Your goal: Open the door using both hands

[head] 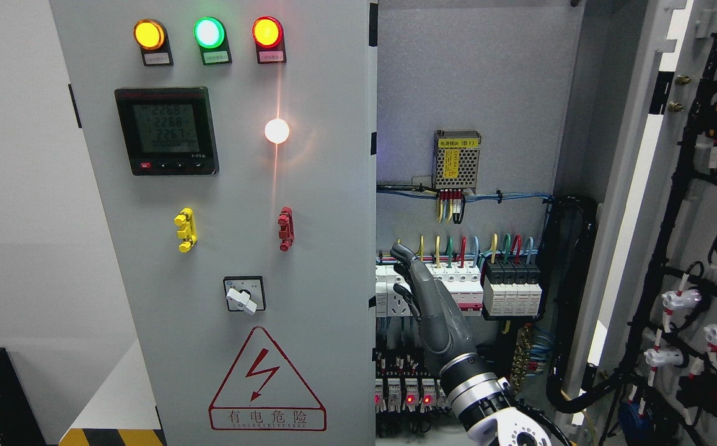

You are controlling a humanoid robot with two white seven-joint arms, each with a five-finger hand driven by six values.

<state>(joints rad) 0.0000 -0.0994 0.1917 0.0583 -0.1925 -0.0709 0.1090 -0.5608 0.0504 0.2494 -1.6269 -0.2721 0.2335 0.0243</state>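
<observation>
Reaching up from lower right: right hand | fingers extended, holding nothing | beside left door edge

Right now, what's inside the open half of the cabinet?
Inside the cabinet: a mesh power supply, coloured wires, white breakers and black modules. The right robot hand covers some breakers; the closed left door hides the rest.

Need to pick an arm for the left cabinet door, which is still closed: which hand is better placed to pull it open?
Right, probably. The right hand is the only one in view, raised inside the opened half with fingers curling at the left door edge. The right door already stands swung open. The left arm is out of view.
</observation>
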